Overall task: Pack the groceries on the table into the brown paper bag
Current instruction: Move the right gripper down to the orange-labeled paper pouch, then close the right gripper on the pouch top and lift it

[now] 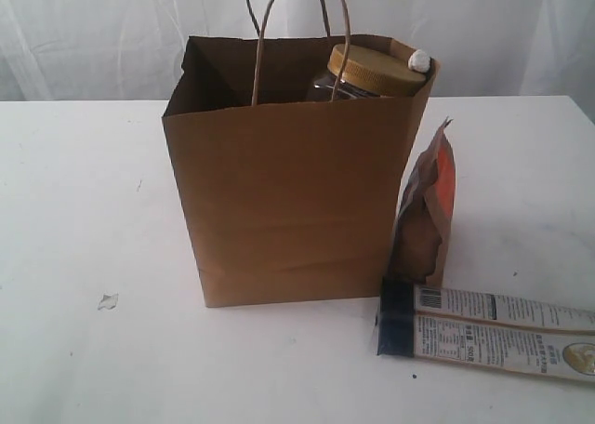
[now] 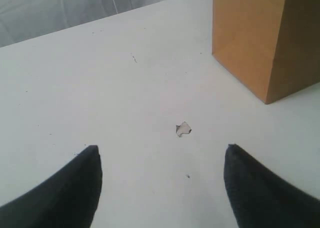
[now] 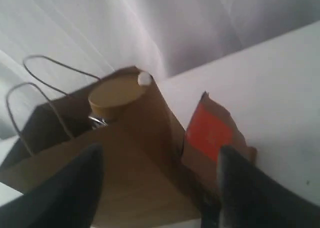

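1. From across the room: the brown paper bag [image 1: 297, 201] stands upright in the middle of the white table [image 1: 74, 257], its mouth open and its loop handles [image 1: 302, 33] sticking up. A clear jar [image 1: 376, 69] with a gold lid sits inside at the bag's right corner, its lid level with the rim, and a small white cap [image 1: 419, 61] peeks out just beside it. An orange and brown pouch [image 1: 428, 210] stands outside, leaning against the bag's right wall. A long white and blue packet [image 1: 493, 336] lies flat on the table just in front of the pouch. A small chip mark [image 1: 108, 301] shows on the table to the bag's left. Neither pincer is visible here.

2. Left wrist camera: the left pincer [image 2: 162, 149] is spread wide with nothing between its fingers, above bare table. The chip mark [image 2: 183, 129] lies just past the fingertips; the bag [image 2: 260, 38] stands farther off to one side, well apart from the pincer.

3. Right wrist camera: the right pincer [image 3: 160, 148] is also spread wide and holds nothing. It hangs in front of the bag [image 3: 130, 188], apart from it. The jar's gold lid [image 3: 115, 95] and the white cap [image 3: 144, 78] show in the bag's corner, and the pouch [image 3: 215, 133] leans on the bag's outside.
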Motion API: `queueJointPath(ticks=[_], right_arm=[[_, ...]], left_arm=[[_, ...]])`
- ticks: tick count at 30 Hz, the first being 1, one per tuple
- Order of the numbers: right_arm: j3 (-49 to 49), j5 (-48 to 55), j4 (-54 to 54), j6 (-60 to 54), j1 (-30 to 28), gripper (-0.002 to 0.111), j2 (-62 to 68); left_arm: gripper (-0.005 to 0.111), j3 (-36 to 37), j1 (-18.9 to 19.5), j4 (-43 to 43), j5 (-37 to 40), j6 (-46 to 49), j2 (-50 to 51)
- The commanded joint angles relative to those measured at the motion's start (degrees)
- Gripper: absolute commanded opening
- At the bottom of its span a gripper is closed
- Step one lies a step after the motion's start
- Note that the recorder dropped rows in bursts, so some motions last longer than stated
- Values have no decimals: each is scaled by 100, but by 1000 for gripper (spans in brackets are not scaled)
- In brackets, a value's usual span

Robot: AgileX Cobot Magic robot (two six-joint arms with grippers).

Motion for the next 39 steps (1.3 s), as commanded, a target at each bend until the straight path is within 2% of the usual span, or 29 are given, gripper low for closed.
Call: queueJointPath(ticks=[1, 8, 12, 39], right_arm=[[-607, 349, -78, -282, 139, 63, 1202], [-1178, 361, -36, -412, 140, 63, 2779], [-1290, 327, 547, -918, 140, 63, 3381], [-1290, -630, 268, -1158, 140, 63, 4891]], left_arm=[[71, 24, -12, -60, -20, -33, -26], [71, 24, -12, -60, -20, -33, -26], [71, 24, -12, -60, -20, -33, -26], [71, 24, -12, -60, -20, -33, -26]])
